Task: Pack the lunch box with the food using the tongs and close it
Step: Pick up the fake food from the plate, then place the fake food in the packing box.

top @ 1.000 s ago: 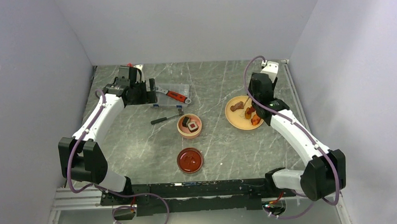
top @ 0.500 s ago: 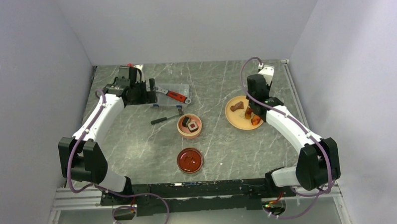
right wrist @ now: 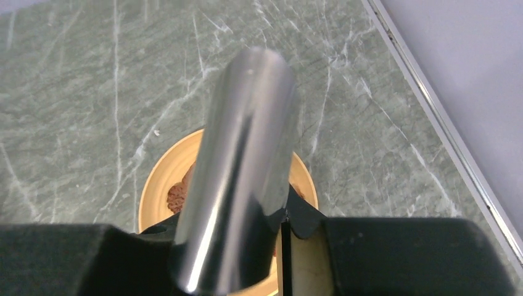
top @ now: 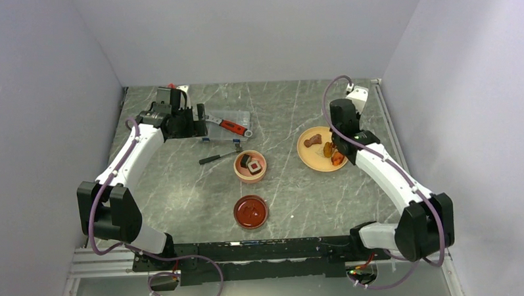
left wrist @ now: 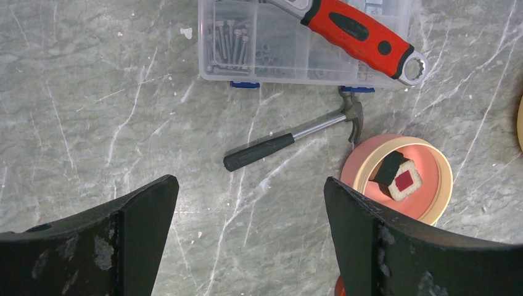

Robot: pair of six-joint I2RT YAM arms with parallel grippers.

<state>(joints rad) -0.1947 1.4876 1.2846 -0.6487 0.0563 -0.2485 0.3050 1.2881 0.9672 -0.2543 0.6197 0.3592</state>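
Here my right gripper (right wrist: 247,246) pinches the tongs (right wrist: 240,154) so their tips can nip food (top: 314,140) on the plate (top: 312,157) at three o'clock of the lunch box (left wrist: 444,185), while my left gripper (left wrist: 250,191) hangs spread wide, free for the lid (top: 251,211).

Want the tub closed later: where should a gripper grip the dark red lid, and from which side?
Probably opposite rim edges, from straight above: the lid lies flat on the table, nothing touching it, with no knob showing.
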